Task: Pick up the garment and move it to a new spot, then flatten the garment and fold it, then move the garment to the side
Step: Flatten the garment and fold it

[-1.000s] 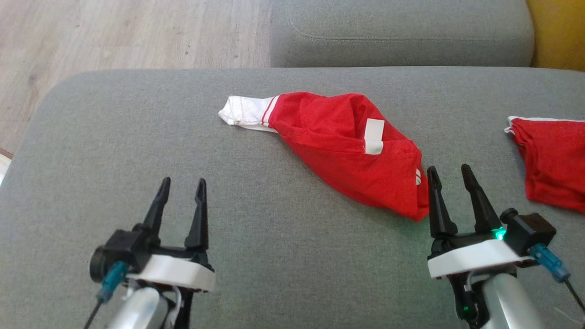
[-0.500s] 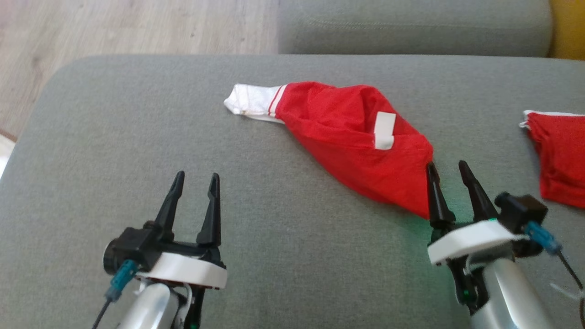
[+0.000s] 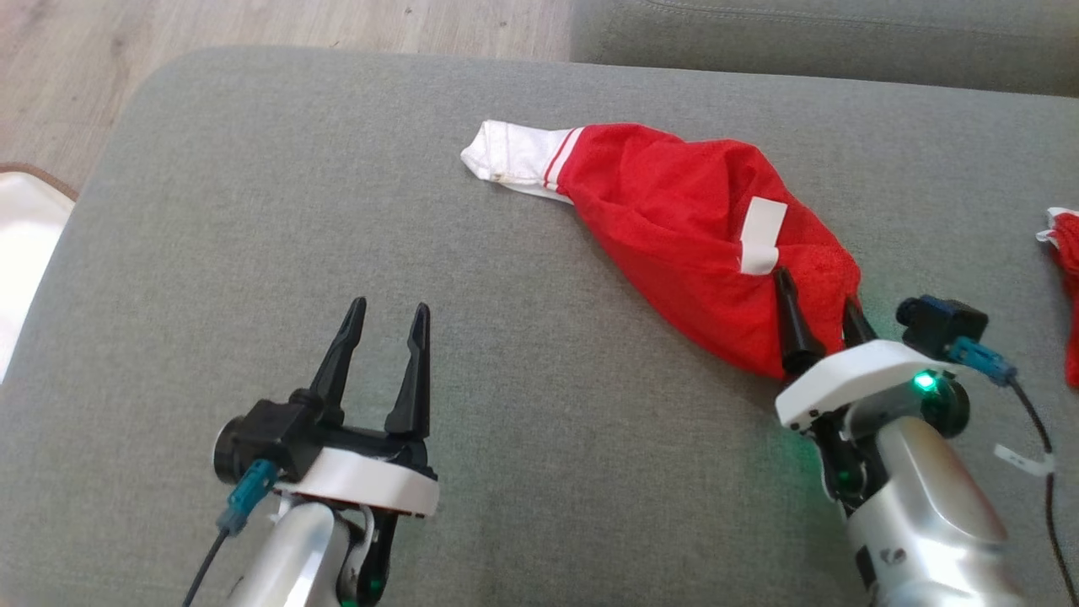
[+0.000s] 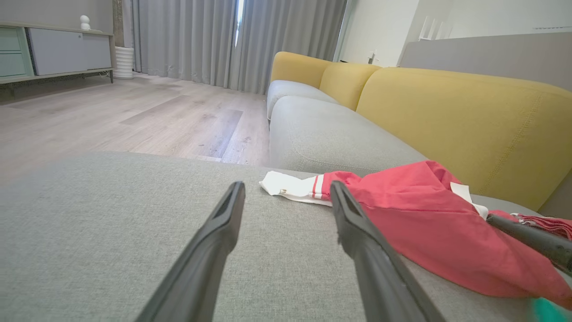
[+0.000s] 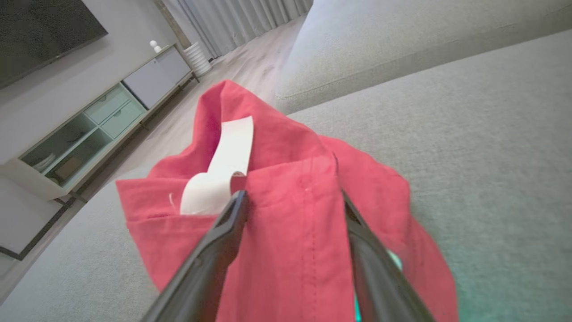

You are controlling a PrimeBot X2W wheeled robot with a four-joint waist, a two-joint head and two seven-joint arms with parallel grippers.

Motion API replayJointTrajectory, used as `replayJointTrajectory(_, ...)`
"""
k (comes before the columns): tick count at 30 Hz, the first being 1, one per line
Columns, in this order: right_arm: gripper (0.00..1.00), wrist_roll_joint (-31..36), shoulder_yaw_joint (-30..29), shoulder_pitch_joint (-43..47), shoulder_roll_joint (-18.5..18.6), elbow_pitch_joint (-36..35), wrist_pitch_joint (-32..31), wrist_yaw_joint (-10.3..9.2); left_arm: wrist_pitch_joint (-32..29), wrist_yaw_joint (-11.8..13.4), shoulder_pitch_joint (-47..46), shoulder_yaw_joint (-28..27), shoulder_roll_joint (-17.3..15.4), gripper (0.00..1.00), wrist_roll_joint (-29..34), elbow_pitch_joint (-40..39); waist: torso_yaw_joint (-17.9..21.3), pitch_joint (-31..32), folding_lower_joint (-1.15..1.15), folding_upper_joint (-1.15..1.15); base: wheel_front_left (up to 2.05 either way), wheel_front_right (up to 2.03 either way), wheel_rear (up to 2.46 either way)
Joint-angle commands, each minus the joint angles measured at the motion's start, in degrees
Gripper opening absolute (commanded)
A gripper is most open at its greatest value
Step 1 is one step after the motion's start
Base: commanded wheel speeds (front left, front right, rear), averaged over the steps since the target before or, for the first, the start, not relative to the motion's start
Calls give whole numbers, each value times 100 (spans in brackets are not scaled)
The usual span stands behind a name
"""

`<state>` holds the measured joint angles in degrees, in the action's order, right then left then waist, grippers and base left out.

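Note:
The garment [image 3: 691, 211] is red with a white striped cuff and a white tag. It lies crumpled on the grey cushion [image 3: 253, 211], right of centre. My right gripper [image 3: 816, 291] is open at the garment's near right end, its two fingers straddling a fold of red cloth [image 5: 290, 214]. In the right wrist view the right gripper [image 5: 292, 197] has fabric between its spread fingers. My left gripper [image 3: 389, 305] is open over bare cushion, well left of the garment. The left wrist view shows the left gripper [image 4: 287, 185] pointing toward the white cuff of the garment [image 4: 424, 223].
A second red cloth [image 3: 1064, 278] lies at the cushion's right edge. Another grey cushion [image 3: 843, 34] sits behind, with a yellow backrest [image 4: 447, 116] beyond it. Wood floor [image 3: 253, 25] lies past the cushion's far left corner, and a pale rug [image 3: 25, 236] to its left.
The head camera has shifted. My right gripper has pushed forward from beside the garment's end onto it, so its fingers now straddle the cloth. The left gripper stays open.

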<state>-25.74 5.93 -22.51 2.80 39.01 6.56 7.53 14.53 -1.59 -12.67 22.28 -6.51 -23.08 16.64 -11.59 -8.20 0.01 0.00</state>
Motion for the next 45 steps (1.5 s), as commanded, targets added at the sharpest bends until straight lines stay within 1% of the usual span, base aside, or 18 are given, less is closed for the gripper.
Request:
replayJointTrajectory(1, 0, -49, 247, -247, 8, -125, 92, -4, 47, -29, -225, -240, -7, 100, 58, -114, -11, 2, -1, 0, 0, 0, 0)
replayJointTrajectory(6, 0, 231, 688, -363, 8, -258, 451, -4, 47, -66, -163, -380, 34, 100, 122, -40, 89, 101, -1, 0, 0, 0, 0)
replayJointTrajectory(10, 0, 337, 1053, -455, 8, -703, 558, -4, 47, -112, -115, -461, 76, 100, 141, -12, 211, 206, -1, 0, 0, 0, 0)
replayJointTrajectory(14, 0, 290, 1404, -702, 9, -1370, 354, -4, 47, -153, -66, -524, 117, 100, 165, -5, 303, 290, -1, 0, 0, 0, 0)
replayJointTrajectory(17, 0, 197, 1431, -1092, 41, -1873, 38, -4, 47, -183, -57, -564, 146, 100, 182, -12, 320, 290, -1, 0, 0, 0, 0)
replayJointTrajectory(20, 0, 24, 1105, -1632, 141, -2127, -392, -4, 47, -215, -83, -577, 184, 100, 201, -31, 271, 215, -1, 0, 0, 0, 0)
replayJointTrajectory(23, 0, 189, 608, -2249, 499, -2010, -741, -4, 47, -257, -146, -542, 232, 100, 218, -42, 139, 71, -1, 0, 0, 0, 0)
replayJointTrajectory(24, 0, 223, 381, -2441, 622, -1884, -832, -4, 47, -270, -170, -525, 248, 100, 220, -41, 82, 13, -1, 0, 0, 0, 0)
replayJointTrajectory(27, 0, 557, -196, -2975, 1138, -1356, -934, -4, 47, -302, -246, -483, 290, 100, 223, -31, -98, -152, -1, 0, 0, 0, 0)
replayJointTrajectory(29, 0, 870, -543, -3288, 1508, -922, -880, -4, 47, -321, -290, -455, 311, 100, 223, -18, -212, -257, -1, 0, 0, 0, 0)
replayJointTrajectory(30, 0, 870, -543, -3288, 1508, -922, -880, -4, 47, -321, -290, -455, 311, 100, 223, -18, -212, -257, -1, 0, 0, 0, 0)
replayJointTrajectory(34, 0, 1665, -1216, -3760, 2097, 155, -759, -4, 47, -354, -354, -409, 339, 100, 220, 6, -380, -420, -1, 0, 0, 0, 0)
replayJointTrajectory(35, 67, 1899, -1316, -3822, 2196, 442, -783, -4, 47, -362, -369, -398, 343, 100, 218, 7, -410, -450, -1, 0, 0, 0, 0)
replayJointTrajectory(36, 100, 2072, -1381, -3879, 2258, 760, -889, -4, 47, -368, -381, -386, 347, 100, 217, 8, -436, -473, -1, 0, 0, 0, 0)
replayJointTrajectory(38, 100, 2368, -1417, -3961, 2328, 1215, -981, -4, 47, -375, -399, -365, 353, 100, 211, 10, -458, -506, -1, 0, 0, 0, 0)
replayJointTrajectory(40, 100, 2524, -1524, -4023, 2297, 1507, -938, -4, 47, -377, -412, -355, 357, 100, 199, 11, -443, -522, -1, 0, 0, 0, 0)
replayJointTrajectory(42, 100, 2625, -1519, -4029, 2177, 1714, -833, -4, 47, -373, -425, -362, 359, 100, 194, 23, -390, -515, -1, 0, 0, 0, 0)
replayJointTrajectory(45, 100, 2635, -1253, -3983, 1855, 1939, -495, -4, 47, -366, -443, -411, 361, 100, 179, 26, -213, -413, -1, 0, 0, 0, 0)
